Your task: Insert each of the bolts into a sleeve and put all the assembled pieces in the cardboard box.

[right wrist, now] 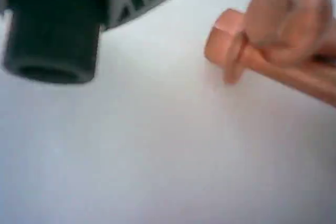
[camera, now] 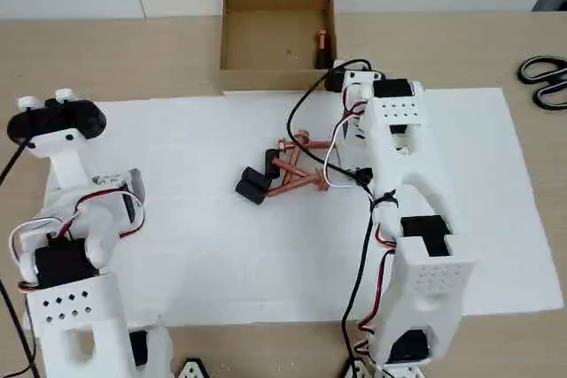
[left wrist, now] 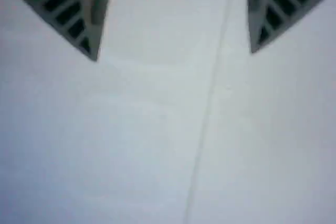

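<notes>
Several copper bolts (camera: 297, 170) lie in a loose pile mid-paper, with black sleeves (camera: 257, 181) just to their left. One assembled bolt-and-sleeve piece (camera: 321, 49) lies in the cardboard box (camera: 235, 37) at the back. In the right wrist view my right gripper (right wrist: 100, 19) is shut on a black sleeve (right wrist: 52, 30), held a little above the paper beside the heads of the bolts (right wrist: 273, 40). The right arm (camera: 390, 121) reaches over the paper to the pile's right. My left gripper (left wrist: 174, 53) hangs open over bare white paper at the left (camera: 120, 205).
A white paper sheet (camera: 221, 254) covers most of the wooden table. Scissors (camera: 545, 77) lie at the far right edge. The right arm's cables (camera: 337, 161) drape close to the bolt pile.
</notes>
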Tool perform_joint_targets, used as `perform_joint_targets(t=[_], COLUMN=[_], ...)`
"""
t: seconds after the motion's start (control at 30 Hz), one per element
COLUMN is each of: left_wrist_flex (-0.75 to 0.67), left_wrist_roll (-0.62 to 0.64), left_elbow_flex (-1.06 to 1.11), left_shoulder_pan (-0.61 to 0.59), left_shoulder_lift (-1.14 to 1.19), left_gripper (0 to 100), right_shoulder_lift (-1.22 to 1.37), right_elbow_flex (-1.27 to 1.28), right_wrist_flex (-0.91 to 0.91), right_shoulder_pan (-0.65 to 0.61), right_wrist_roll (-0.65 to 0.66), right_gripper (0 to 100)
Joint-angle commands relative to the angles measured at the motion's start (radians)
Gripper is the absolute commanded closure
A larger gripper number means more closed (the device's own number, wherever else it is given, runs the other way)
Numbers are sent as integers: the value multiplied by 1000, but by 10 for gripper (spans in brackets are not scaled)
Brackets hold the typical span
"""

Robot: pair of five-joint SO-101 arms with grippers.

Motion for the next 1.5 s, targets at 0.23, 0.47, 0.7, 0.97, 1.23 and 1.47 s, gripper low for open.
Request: perform_joint_targets(t=[0.23,0.47,0.7,0.97,1.23,1.47], left_wrist_flex=[-21,-17,-17,-17,-17,-18], left_wrist_roll=[-3,-3,-3,-3,-5,-5], left_elbow_flex=[-4,-4,-4,-4,-4,-4], left_shoulder_pan=[6,6,6,6,6,6], left_shoulder_lift=[-12,-12,-14,-14,-15,-17], left_gripper=[819,819,819,819,819,819], right_shoulder_lift=[-51,21,36,61,125,124], right_elbow_flex=[-2,-3,-3,-2,-6,-8], right_wrist_flex=[-18,-18,-18,-54,-61,-54], right_shoulder_pan=[2,1,1,1,2,2], right_wrist_roll=[-3,-2,-3,-8,-8,-6], right_gripper=[873,872,872,876,876,998])
